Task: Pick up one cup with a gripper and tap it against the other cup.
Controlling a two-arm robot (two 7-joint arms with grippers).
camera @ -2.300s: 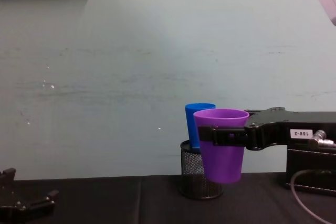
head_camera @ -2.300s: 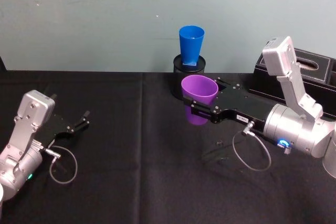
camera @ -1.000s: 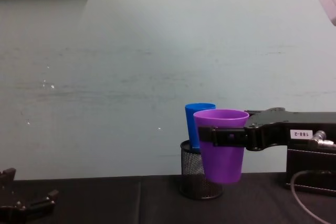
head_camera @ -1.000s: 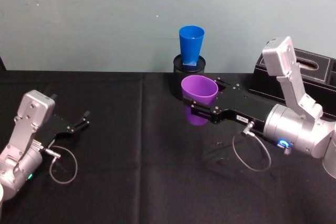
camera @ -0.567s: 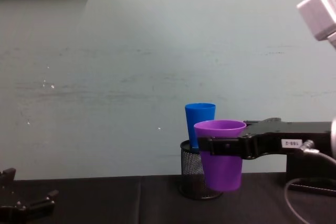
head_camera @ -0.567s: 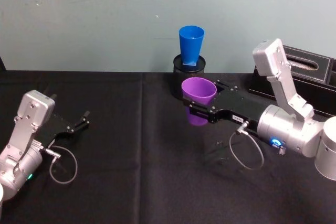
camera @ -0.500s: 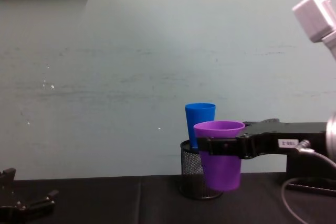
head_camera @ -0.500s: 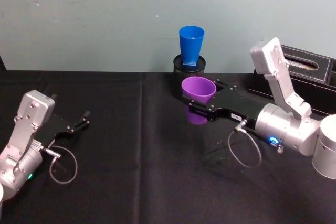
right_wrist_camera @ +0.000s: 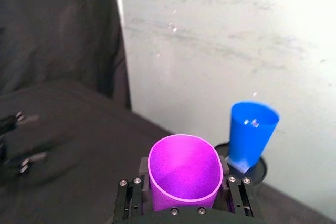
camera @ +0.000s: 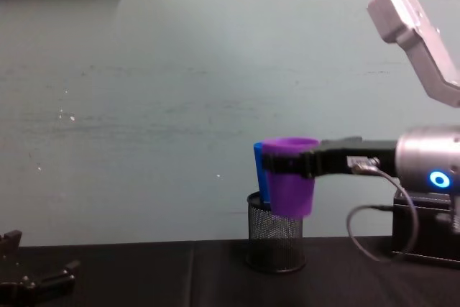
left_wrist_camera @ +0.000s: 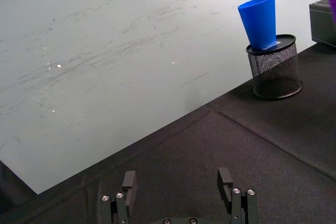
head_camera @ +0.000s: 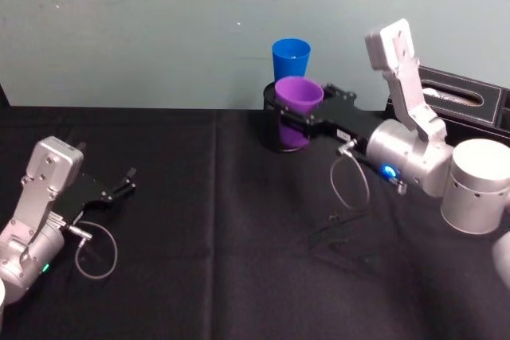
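Movement marks this moment: the right gripper (head_camera: 296,115) has carried the purple cup (head_camera: 299,95) up and back toward the wall. A moment ago the cup hung lower, in front of the mesh holder (head_camera: 271,127); now it rides above the holder's front rim, level with the blue cup (head_camera: 291,57) that stands on the upturned holder. In the chest view the purple cup covers nearly all of the blue one, leaving a thin blue strip at the side.

I judge that the tap is still to come. The two walls do not touch yet, and the right wrist view shows a gap between them. A short push toward the holder should finish it, gently, since the blue cup sits loose and leans a little.

Clamped from both sides just below its rim, the purple cup stays upright, mouth up, in the right gripper's flat black fingers. It looks smooth, tapered and empty, and its rim is squeezed slightly oval.

Well to the left of the holder, the left gripper (head_camera: 127,181) hovers over the black cloth with its fingers spread, holding nothing.
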